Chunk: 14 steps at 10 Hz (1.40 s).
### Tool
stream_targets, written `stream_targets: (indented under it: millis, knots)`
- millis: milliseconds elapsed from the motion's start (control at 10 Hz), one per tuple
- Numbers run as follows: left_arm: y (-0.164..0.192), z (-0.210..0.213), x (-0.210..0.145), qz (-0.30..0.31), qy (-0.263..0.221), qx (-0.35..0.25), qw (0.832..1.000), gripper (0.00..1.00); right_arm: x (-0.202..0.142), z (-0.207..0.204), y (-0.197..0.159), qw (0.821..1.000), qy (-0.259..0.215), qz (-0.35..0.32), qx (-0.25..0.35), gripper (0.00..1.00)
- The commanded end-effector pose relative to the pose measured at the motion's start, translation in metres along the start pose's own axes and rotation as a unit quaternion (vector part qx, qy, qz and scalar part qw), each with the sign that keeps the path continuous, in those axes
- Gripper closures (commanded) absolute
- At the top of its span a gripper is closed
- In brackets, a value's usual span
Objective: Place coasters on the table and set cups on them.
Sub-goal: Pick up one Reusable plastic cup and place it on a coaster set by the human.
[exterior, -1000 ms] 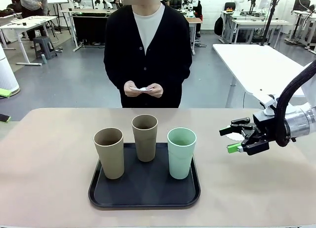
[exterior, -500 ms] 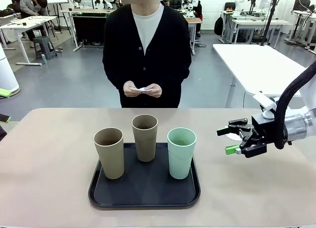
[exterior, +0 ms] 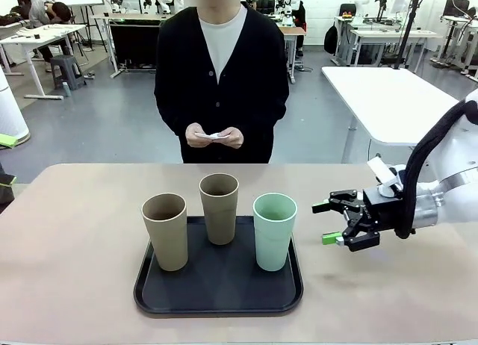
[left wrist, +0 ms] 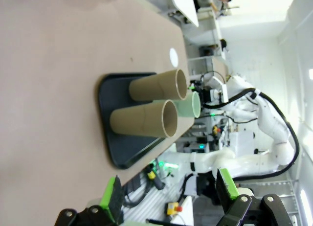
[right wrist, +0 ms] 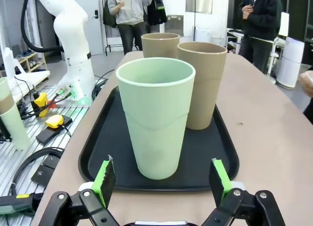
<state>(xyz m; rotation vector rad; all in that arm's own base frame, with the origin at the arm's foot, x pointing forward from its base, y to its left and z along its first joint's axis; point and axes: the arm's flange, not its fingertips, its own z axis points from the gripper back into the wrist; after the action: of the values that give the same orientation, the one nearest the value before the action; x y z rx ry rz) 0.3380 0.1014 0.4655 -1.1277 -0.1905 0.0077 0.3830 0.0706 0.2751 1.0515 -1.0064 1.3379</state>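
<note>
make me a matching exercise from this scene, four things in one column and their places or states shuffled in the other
Column one:
1. pale mint green tapered tumbler
2. black rounded tray
3. small white paper coasters
4. right gripper, black with green pads

Column two:
A. held in the person's hands
B. open, hovering over the beige table to the tray's right
C. lying flat on the table
D. upright at the tray's right end

Pairs: 1-D, 2-C, 3-A, 4-B
</note>
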Motion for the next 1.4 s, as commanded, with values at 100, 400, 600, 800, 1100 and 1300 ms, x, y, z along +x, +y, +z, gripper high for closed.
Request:
stream_targets:
  millis: [100,400,600,800,1100,1300]
  knots:
    - [-0.001,0.001,0.001,-0.003,-0.002,-0.004,1.000,0.00,-0.008,-0.028,-0.005,1.000,0.004,0.001,0.004,0.00]
    - [-0.001,0.001,0.001,-0.003,-0.002,-0.004,1.000,0.00,-0.015,-0.048,-0.004,1.000,0.012,-0.004,0.024,0.00]
    - [-0.001,0.001,0.001,-0.003,-0.002,-0.004,1.000,0.00,-0.018,-0.055,-0.006,1.000,0.021,0.001,0.020,0.00]
    - [-0.001,0.001,0.001,-0.003,-0.002,-0.004,1.000,0.00,-0.022,-0.064,-0.008,0.999,0.028,0.005,0.022,0.00]
    - [-0.001,0.001,0.001,-0.003,-0.002,-0.004,1.000,0.00,-0.026,-0.076,-0.008,0.999,0.042,0.002,0.030,0.00]
    - [-0.001,0.001,0.001,-0.003,-0.002,-0.004,1.000,0.00,-0.024,-0.080,-0.007,0.999,0.041,0.005,0.035,0.00]
